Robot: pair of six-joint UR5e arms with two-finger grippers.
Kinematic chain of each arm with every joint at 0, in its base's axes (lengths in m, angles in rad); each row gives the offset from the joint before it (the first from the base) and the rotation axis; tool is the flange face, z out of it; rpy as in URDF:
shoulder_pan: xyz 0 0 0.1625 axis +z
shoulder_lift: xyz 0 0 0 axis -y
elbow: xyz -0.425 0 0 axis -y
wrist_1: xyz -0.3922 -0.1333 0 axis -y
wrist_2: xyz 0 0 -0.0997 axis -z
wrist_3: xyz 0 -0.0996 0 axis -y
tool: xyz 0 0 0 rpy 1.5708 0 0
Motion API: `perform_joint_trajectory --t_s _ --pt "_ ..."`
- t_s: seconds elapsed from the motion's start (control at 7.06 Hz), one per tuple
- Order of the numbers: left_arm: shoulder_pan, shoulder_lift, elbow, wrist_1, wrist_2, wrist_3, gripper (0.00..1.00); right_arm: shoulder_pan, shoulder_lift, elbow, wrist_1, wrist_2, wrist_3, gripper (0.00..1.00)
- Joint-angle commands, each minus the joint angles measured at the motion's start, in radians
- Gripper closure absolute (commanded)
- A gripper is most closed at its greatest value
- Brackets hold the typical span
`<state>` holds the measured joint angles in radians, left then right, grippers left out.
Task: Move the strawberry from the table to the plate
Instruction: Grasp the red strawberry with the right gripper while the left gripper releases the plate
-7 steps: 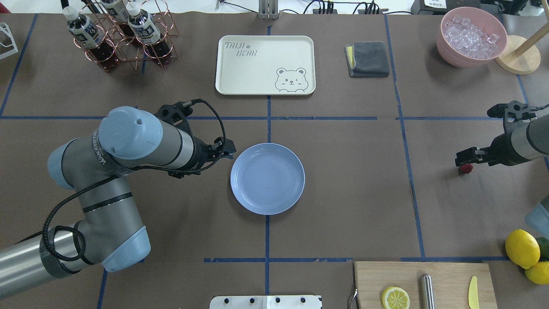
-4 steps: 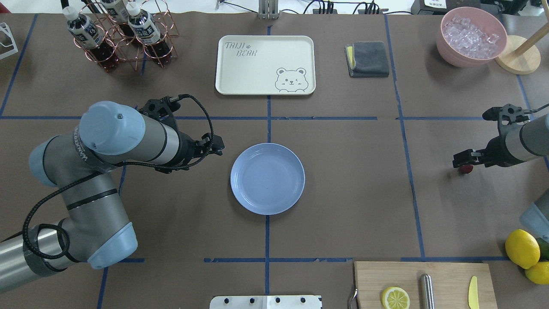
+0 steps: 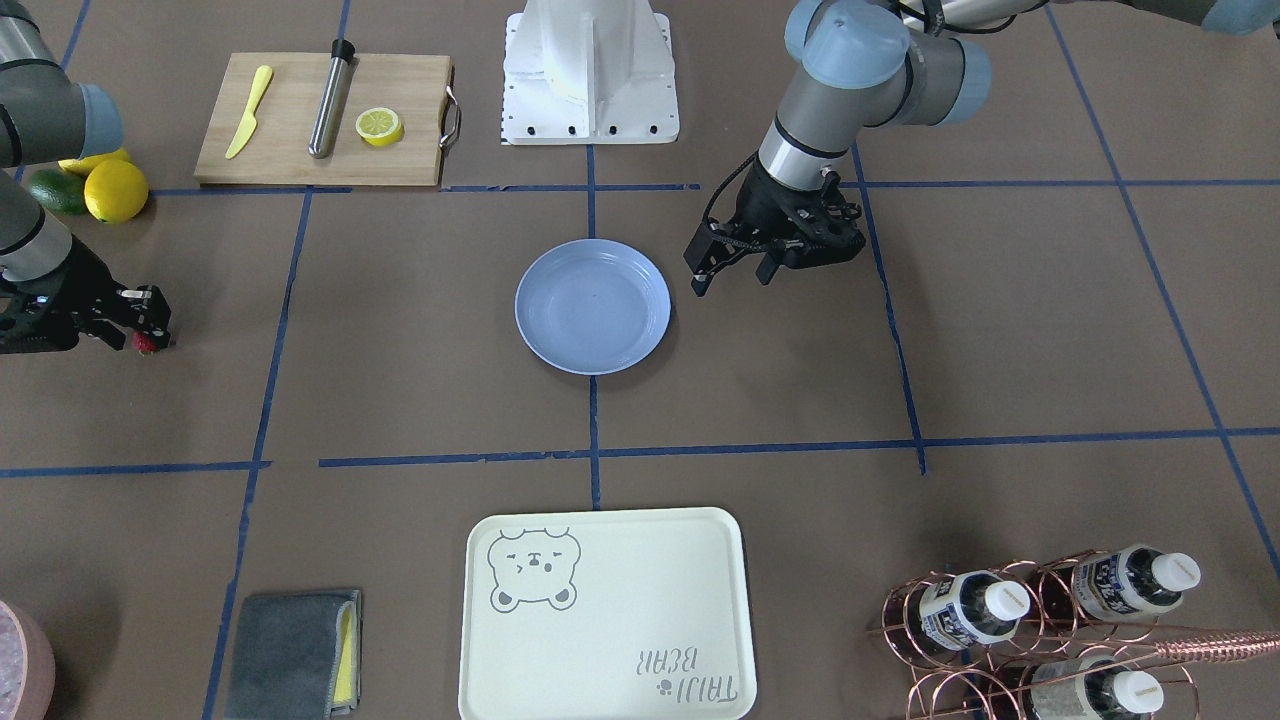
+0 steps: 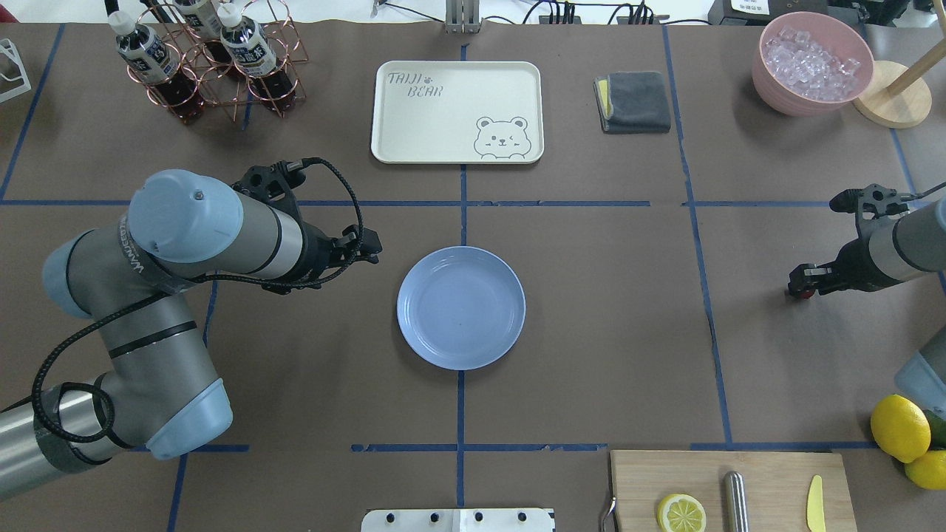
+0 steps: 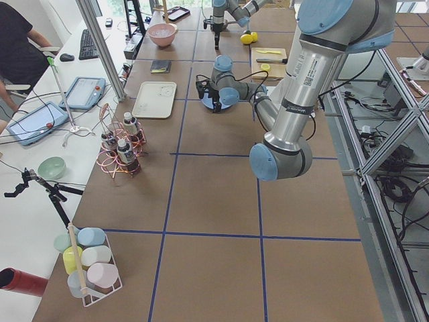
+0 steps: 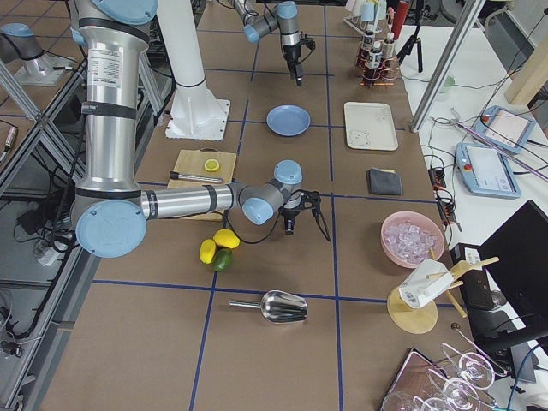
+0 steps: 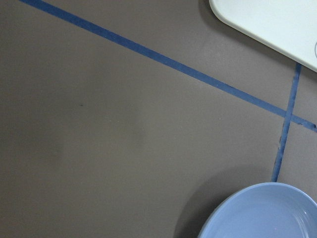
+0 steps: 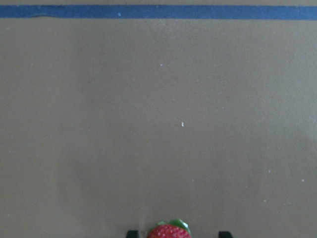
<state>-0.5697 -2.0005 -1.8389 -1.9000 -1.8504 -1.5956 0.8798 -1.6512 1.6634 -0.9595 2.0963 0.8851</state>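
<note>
Straddling the strawberry (image 8: pixel 170 231) on the table (image 4: pixel 591 295), the right gripper (image 4: pixel 797 285) has its fingers apart, well away from the plate (image 4: pixel 461 307). The left gripper (image 3: pixel 730 280), fingers spread, hangs beside that plate. The pink bowl (image 4: pixel 768 92) holds ice cubes (image 4: pixel 813 63).

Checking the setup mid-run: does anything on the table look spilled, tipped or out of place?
Nothing stands out. The plate lies flat and empty, the bottles stand upright, and the strawberry sits on the table at the right tool.
</note>
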Motion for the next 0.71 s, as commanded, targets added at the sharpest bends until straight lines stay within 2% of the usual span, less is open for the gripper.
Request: perform_joint_trajectory --t_s 0.0,0.28,0.42,0.57 --pt "-0.003 0.0 0.001 -0.001 -0.001 0.0 0.0 0.002 -0.005 0.015 -0.001 -0.005 0.0 1.0" --pt "-0.016 0.003 0.0 0.004 0.0 0.0 0.0 0.046 -0.007 0.117 -0.043 0.005 0.0 1.0" --pt "-0.045 0.029 -0.017 0.025 -0.021 0.058 0.0 0.05 0.019 0.209 -0.177 0.008 0.002 1.0" --pt "-0.088 0.069 -0.038 0.038 -0.048 0.144 0.0 0.05 0.136 0.254 -0.335 0.008 0.003 1.0"
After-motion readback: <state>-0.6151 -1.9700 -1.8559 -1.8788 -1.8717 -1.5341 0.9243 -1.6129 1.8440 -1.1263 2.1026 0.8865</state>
